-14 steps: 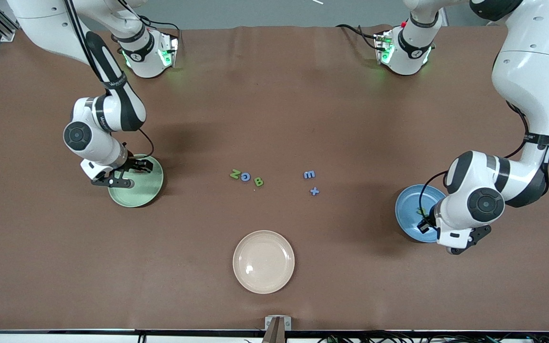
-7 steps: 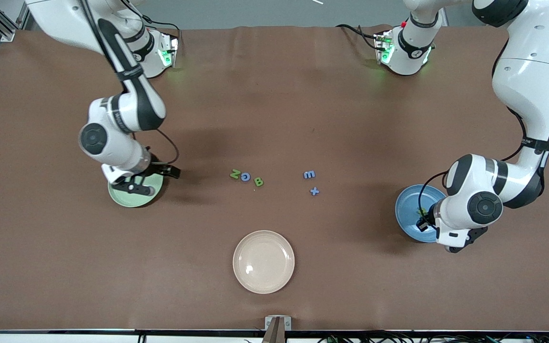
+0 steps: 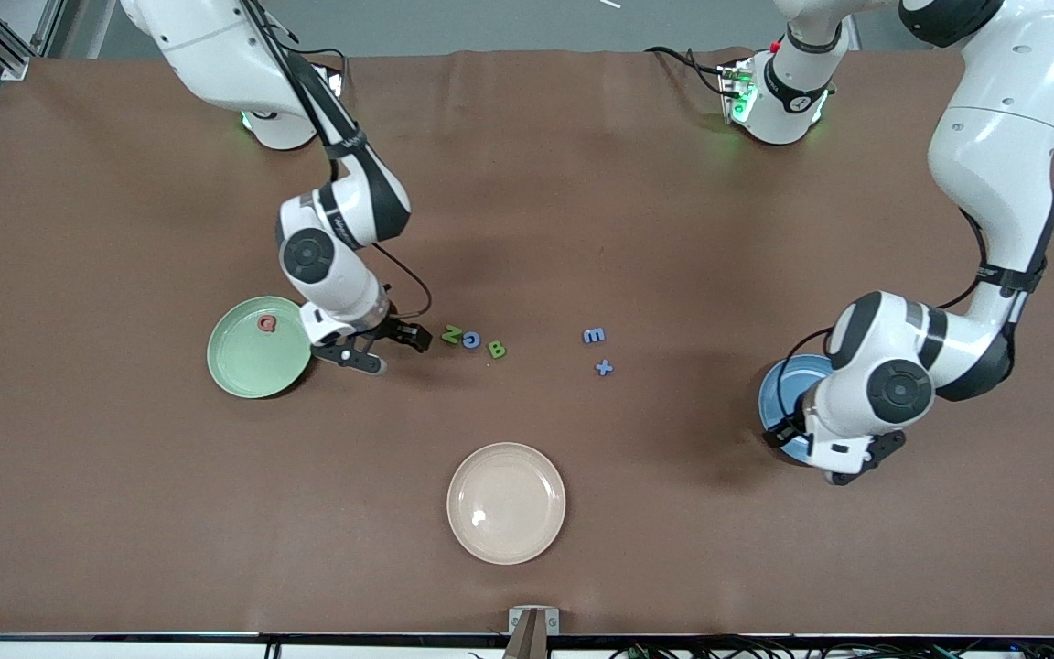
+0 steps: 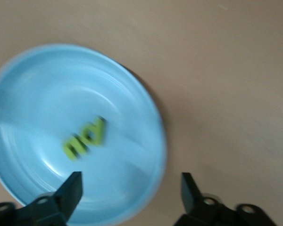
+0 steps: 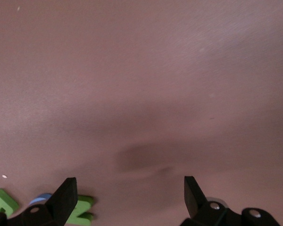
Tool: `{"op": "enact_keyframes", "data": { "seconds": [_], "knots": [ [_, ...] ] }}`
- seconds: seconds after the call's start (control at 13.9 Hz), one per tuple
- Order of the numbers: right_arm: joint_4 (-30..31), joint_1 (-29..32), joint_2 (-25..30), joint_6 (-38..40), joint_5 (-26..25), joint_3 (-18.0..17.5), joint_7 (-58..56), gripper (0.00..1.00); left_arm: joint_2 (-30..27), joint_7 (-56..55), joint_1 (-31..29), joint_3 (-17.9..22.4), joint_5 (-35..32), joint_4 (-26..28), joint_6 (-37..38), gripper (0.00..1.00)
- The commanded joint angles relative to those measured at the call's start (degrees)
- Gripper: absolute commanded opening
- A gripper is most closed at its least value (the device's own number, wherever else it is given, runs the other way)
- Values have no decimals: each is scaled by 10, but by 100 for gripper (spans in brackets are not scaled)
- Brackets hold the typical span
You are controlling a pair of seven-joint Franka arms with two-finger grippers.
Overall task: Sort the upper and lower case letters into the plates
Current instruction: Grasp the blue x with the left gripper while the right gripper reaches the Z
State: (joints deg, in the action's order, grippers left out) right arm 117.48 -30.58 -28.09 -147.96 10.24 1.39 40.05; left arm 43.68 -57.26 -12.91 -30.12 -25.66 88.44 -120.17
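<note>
Right tool (image 3: 379, 351) (jaws apart) moved off green plate (image 3: 243, 375) toward N (image 3: 451, 335); left tool (image 4: 129, 188) now spread over blue plate (image 4: 33, 84).

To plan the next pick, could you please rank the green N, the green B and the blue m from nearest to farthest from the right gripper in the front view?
From the open right gripper, beside the mint plate:
1. green N, just beside it.
2. green B, past the blue G.
3. blue m, toward the left arm's end.
</note>
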Motion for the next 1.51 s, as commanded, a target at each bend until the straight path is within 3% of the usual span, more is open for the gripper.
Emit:
{"op": "enact_keyframes", "data": {
  "seconds": [0.0, 0.5, 0.86, 1.15, 1.43],
  "knots": [
    [-44, -20, -37, 1, 0, 8, 37, 100, -10, -26, 14, -36, 3, -1, -5, 100],
    [-57, -69, -65, -17, -9, 29, 87, 100, 7, -125, 139, -35, -7, 2, -87, 100],
    [-51, -112, -64, -13, -11, 50, 110, 100, 47, -276, 207, -35, -105, 5, -130, 95],
    [-55, -114, -66, -10, -19, 70, 103, 100, 46, -288, 207, -34, -125, 41, -130, 85],
    [-70, -92, -70, -7, -37, 72, 95, 100, 41, -313, 198, -35, -126, 72, -130, 68]
  ]
}}
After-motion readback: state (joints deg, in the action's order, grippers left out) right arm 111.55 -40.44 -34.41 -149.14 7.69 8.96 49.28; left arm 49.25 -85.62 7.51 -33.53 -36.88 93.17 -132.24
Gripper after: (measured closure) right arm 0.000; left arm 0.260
